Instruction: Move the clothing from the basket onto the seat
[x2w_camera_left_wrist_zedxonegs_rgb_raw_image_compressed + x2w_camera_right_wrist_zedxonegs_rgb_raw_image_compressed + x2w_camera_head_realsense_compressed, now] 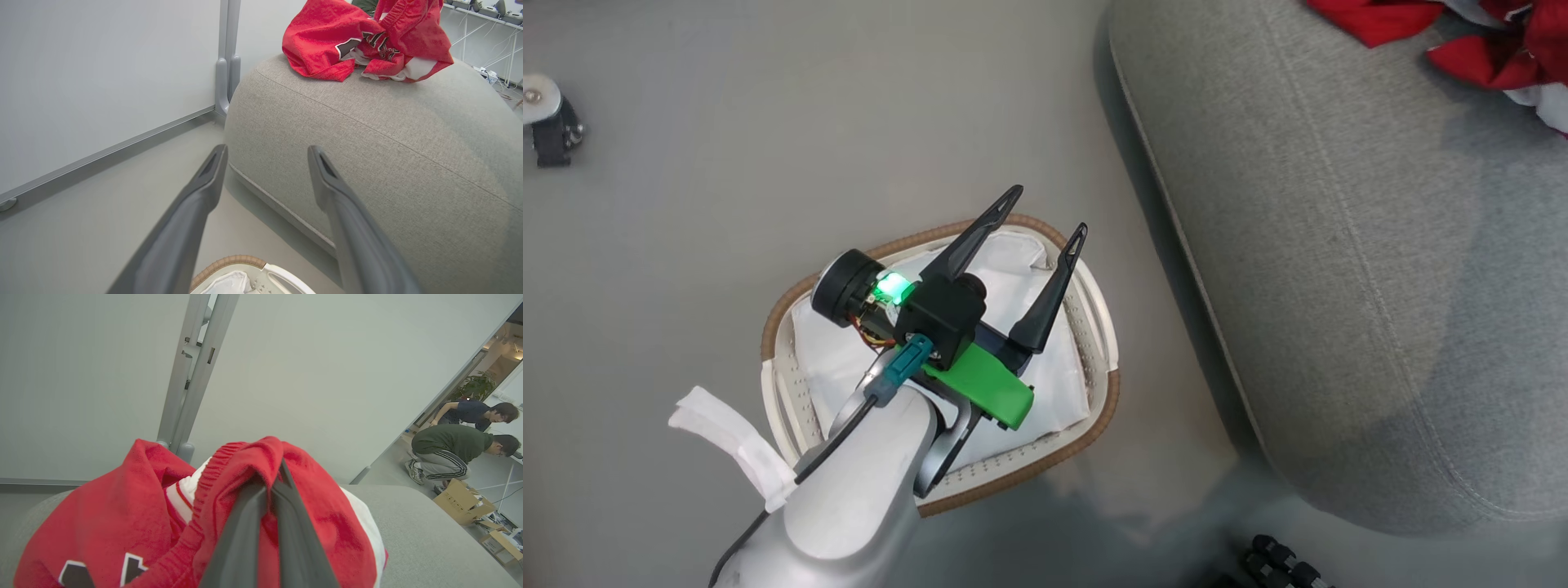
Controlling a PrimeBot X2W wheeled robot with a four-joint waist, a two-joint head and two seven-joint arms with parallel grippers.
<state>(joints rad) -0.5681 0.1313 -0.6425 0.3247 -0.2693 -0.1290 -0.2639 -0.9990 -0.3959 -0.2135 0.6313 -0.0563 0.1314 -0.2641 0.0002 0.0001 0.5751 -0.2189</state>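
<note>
Nearest, on the floor near the seat's (pixel 1339 286) left edge: the basket (pixel 772 314), white liner (pixel 1013 253) showing inside. Above it, level with the seat's side, the left claw (pixel 1049 209), fingers spread wide apart. Holds nothing, touches nothing. Covers the middle of the basket with a pale forearm (pixel 866 482), a green wrist part (pixel 984 384) and a lit green lamp (pixel 892 287), so cannot tell what lies under there.

From the left wrist, the same wide-spread claw (pixel 267 150) pointing at the seat (pixel 367 143). Basket (pixel 229 261) and a scrap of liner (pixel 229 283) below the seat's base, cut off by the bottom edge.

Farther, on top of the seat at its far end: the clothing (pixel 322 45), a crumpled red heap with white and black trim. Cut off by the top edge in the head view (pixel 1388 16).

There too, the right claw (pixel 271 475), pinched tight on a ribbed red hem of the clothing (pixel 102 522), fingers almost meeting, cloth draped over both tips. Lifted off the seat (pixel 429 539) or resting on it: cannot tell.

Black letters (pixel 378 41) edged in white among the folds, too crumpled and cut off to read.

Farthest, beyond the seat: pale wall panels (pixel 81 375) with a grey post (pixel 192 375) between them, and two people (pixel 449 445) bent over cardboard boxes (pixel 461 500) on the floor.
</note>
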